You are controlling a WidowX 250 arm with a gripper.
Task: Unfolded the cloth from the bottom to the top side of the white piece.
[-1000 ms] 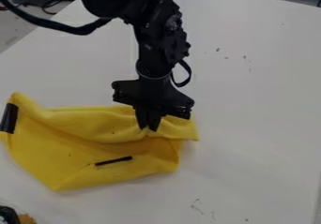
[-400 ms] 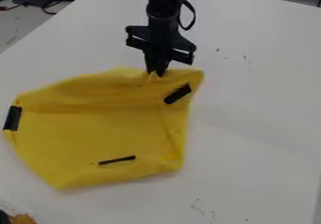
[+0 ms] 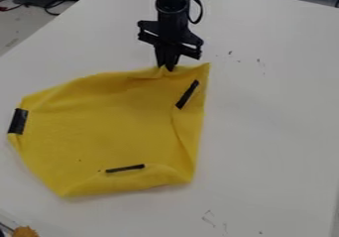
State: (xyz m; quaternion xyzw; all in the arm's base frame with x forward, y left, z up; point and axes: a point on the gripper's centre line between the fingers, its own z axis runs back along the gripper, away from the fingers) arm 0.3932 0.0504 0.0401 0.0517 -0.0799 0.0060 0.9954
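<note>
The claw (image 3: 168, 68) has moved slightly up the frame, pinching the top edge of the cloth (image 3: 112, 122), which spreads left to centre over the table (image 3: 271, 117), seemingly almost unfolded, with right-side creases and release left.

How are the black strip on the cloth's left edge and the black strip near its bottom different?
The thick black strip at the yellow cloth's left edge stands nearly upright, while the thin black strip near the bottom lies nearly sideways. The first is wide; the second is narrow. Both are straight.
</note>
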